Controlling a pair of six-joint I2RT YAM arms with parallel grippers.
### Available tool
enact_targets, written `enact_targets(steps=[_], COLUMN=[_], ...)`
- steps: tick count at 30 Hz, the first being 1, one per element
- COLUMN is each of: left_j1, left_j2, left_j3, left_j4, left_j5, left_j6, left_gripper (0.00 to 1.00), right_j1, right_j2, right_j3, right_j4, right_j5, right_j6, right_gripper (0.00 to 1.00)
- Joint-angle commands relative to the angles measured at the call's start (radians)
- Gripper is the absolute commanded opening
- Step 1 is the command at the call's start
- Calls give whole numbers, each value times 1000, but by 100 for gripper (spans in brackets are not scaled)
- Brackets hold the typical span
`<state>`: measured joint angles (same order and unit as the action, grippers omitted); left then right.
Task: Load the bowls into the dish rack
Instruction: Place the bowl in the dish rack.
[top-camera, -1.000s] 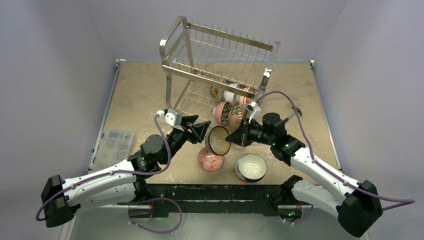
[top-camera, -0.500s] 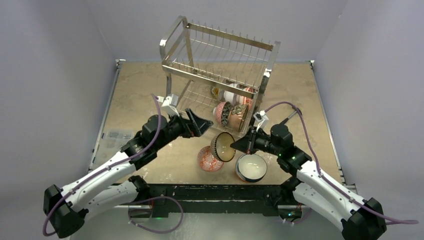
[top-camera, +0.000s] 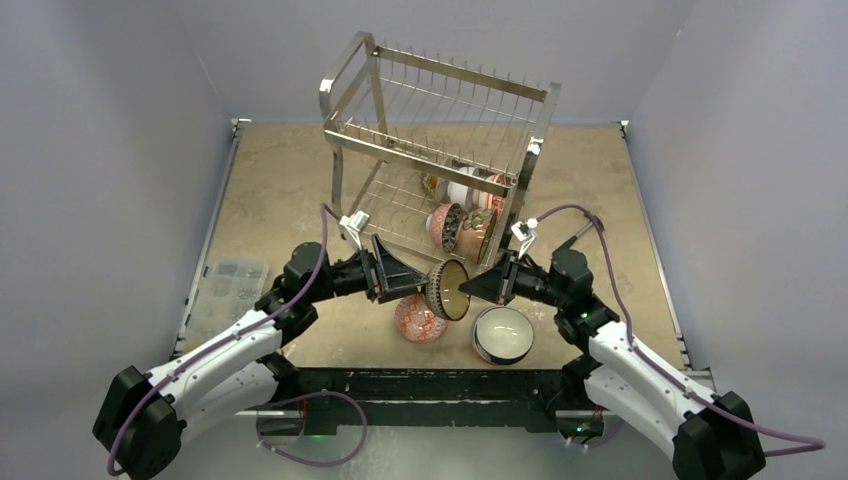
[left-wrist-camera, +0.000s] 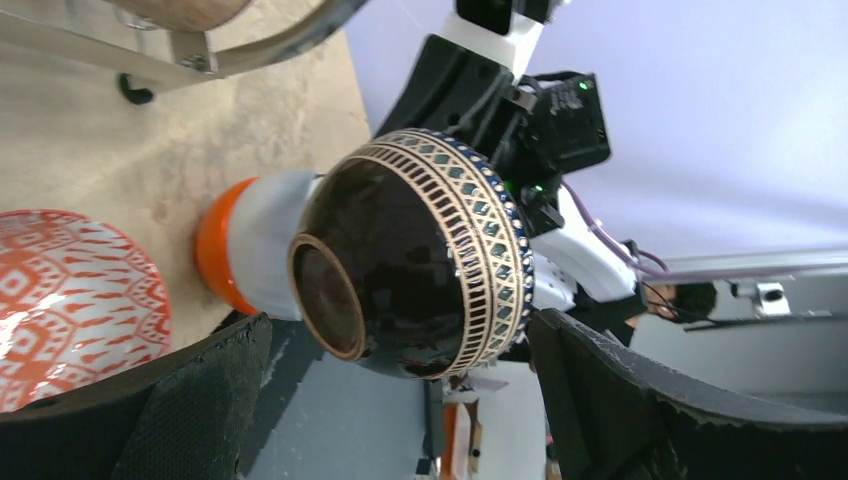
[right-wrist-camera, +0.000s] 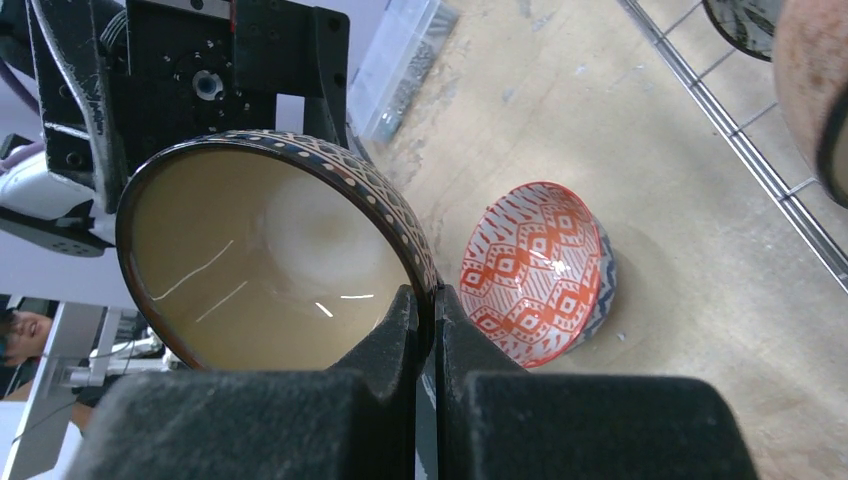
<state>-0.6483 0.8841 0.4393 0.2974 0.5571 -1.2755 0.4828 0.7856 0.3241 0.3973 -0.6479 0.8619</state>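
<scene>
Pinching the rim of a dark bowl (top-camera: 447, 289) between closed jaws, the right tool (top-camera: 468, 290) holds it in the air above the bench (top-camera: 290, 180), just in front of the dish rack (top-camera: 440, 100). The bowl is tipped on its side, with its glossy tan inside facing the right arm and its brown foot ring facing the left arm. A band of tan and teal diamonds runs around its outside below the rim.

The left tool (top-camera: 405, 272) stands wide open at the bowl's foot. In the left wrist view its two black fingers (left-wrist-camera: 160, 410) flank the bowl on either side, with a gap showing between each finger and the bowl - it grips nothing.

Two more bowls sit on the bench below the held one: a red-patterned bowl (top-camera: 420, 320) standing upright, and beside it a white bowl (top-camera: 502, 334) standing upright, nearer the right arm.

The rack stands at the back of the bench, its upper tier of chrome wires bare. Several bowls (top-camera: 462, 215) stand on edge at the right end of its lower tier.

A clear plastic box (top-camera: 228, 285) of small parts lies at the left edge of the bench - any writing on it is too small to read.
</scene>
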Motion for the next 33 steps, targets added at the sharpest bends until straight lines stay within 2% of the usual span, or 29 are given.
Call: enact_targets(steps=[1, 7, 13, 17, 22, 25, 33], left_j1=[-2, -29, -106, -137, -149, -170, -201], left_j2=[-14, -3, 44, 71, 100, 118, 150], left_j3=[-23, -27, 17, 37, 33, 56, 117], left_j4=[196, 235, 207, 155, 195, 195, 45], left_j5=[97, 75, 36, 6, -9, -18, -70], left_j6=[-106, -118, -81, -43, -58, -50, 1], left_gripper=[98, 99, 99, 97, 93, 96, 98], right_j1=[-3, -3, -4, -4, -4, -4, -4], right_j2=[8, 63, 81, 82, 81, 80, 85], right_j3=[22, 34, 39, 42, 45, 56, 90], right_j4=[174, 204, 212, 209, 195, 161, 92], right_j5=[-75, -102, -103, -104, -104, -93, -70], right_j6=[46, 40, 38, 37, 26, 12, -28], right_gripper=[0, 0, 0, 0, 0, 0, 0])
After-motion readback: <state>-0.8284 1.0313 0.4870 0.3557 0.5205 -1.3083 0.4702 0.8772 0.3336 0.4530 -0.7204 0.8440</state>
